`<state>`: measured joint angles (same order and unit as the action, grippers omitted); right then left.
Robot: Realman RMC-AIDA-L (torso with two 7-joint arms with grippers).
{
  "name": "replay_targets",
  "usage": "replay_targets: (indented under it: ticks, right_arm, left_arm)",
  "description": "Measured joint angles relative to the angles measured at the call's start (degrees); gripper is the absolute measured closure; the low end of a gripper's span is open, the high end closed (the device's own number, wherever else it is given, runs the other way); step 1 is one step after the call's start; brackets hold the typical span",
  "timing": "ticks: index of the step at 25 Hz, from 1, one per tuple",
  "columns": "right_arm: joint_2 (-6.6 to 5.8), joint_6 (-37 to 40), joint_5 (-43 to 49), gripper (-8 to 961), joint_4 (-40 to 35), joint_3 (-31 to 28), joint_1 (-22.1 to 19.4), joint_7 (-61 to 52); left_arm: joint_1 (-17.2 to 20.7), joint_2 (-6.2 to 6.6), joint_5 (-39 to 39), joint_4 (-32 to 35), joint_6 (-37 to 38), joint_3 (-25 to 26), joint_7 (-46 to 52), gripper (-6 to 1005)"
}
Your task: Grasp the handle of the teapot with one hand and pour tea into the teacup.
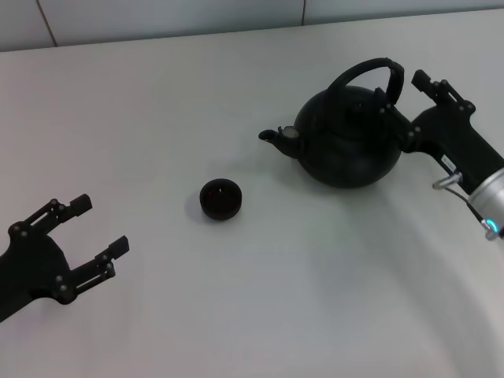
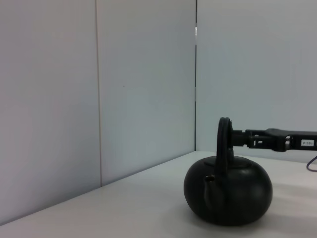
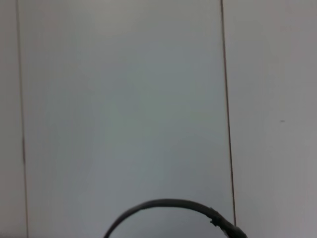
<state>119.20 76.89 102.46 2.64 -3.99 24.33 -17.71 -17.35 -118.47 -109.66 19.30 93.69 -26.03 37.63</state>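
Note:
The matte-black teapot stands on the table at the right, its spout toward the teacup. Its arched handle stands upright over the lid. My right gripper is open at the handle's right end, fingers spread on either side of it at handle height. The left wrist view shows the teapot spout-on, with the handle edge-on and the right gripper reaching level to it. The right wrist view holds only the handle's arc. The small black teacup sits left of the spout. My left gripper rests open at the lower left.
The white table ends at a pale panelled wall along the back. A silvery wrist section with a cable trails behind the right gripper at the right edge.

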Motion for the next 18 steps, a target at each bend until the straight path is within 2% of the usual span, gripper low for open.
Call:
replay_targets:
  ticks: [5, 9, 14, 18]
  right_arm:
    - [-0.11, 6.27, 0.02, 221, -0.39, 0.98, -3.97, -0.32]
    - [-0.25, 10.82, 0.03, 214, -2.54, 4.93, -6.63, -3.51]
    - [-0.31, 17.0, 0.35, 205, -9.12, 11.68, -8.43, -12.43]
    - [-0.77, 19.98, 3.06, 198, -17.36, 18.33, -9.2, -21.44]
  left_arm:
    - [0.04, 0.09, -0.31, -0.13, 0.08, -0.33, -0.54, 200]
    - [0.16, 0.13, -0.47, -0.14, 0.05, -1.2, -0.55, 200]
    - [0.21, 0.23, -0.48, -0.15, 0.35, -1.56, -0.55, 200]
    - [0.21, 0.25, -0.48, -0.15, 0.54, -2.16, -0.55, 200]
